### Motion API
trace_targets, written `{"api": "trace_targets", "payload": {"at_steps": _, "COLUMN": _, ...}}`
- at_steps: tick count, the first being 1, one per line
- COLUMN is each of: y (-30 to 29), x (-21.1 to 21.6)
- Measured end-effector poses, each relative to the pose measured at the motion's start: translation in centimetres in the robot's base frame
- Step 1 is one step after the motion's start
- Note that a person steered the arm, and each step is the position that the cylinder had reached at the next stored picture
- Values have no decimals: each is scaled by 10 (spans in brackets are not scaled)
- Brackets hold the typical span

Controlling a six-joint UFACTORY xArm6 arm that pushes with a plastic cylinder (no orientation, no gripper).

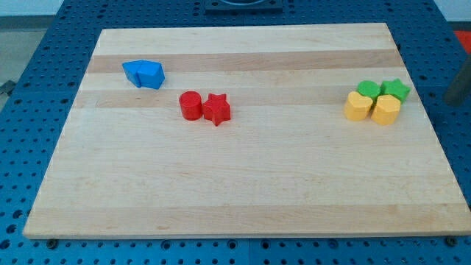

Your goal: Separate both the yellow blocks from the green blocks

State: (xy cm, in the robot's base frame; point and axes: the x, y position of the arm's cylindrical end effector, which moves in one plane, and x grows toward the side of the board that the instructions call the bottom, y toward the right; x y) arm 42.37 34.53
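I counted two yellow blocks (pixel 372 109) touching two green blocks (pixel 382 90) at frame right, two red blocks (pixel 204 107), two blue blocks (pixel 144 73) upper left, my tip was partly in view at the right edge, no fingers.

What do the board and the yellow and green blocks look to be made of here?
Board: light wood with a smooth finish, going by its lengthwise grain and plank bands. Yellow blocks and green blocks: solid, evenly coloured, matte; probably painted wood or plastic, the look leaves it open. My tip shows partly, at the right edge.

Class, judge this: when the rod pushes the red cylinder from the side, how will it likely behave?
The red cylinder stands on its flat end, so it probably slides rather than rolls. It touches the red star, so a push toward the view's right likely shifts both. It looks rigid.
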Motion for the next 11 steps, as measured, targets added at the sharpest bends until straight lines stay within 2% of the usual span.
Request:
{"api": "trace_targets", "payload": {"at_steps": 1, "y": -12, "x": 28}}
{"api": "trace_targets", "payload": {"at_steps": 2, "y": -36, "x": 33}}
{"api": "trace_targets", "payload": {"at_steps": 4, "y": -61, "x": 4}}
{"api": "trace_targets", "payload": {"at_steps": 8, "y": -207, "x": 4}}
{"api": "trace_targets", "payload": {"at_steps": 11, "y": -209, "x": 4}}
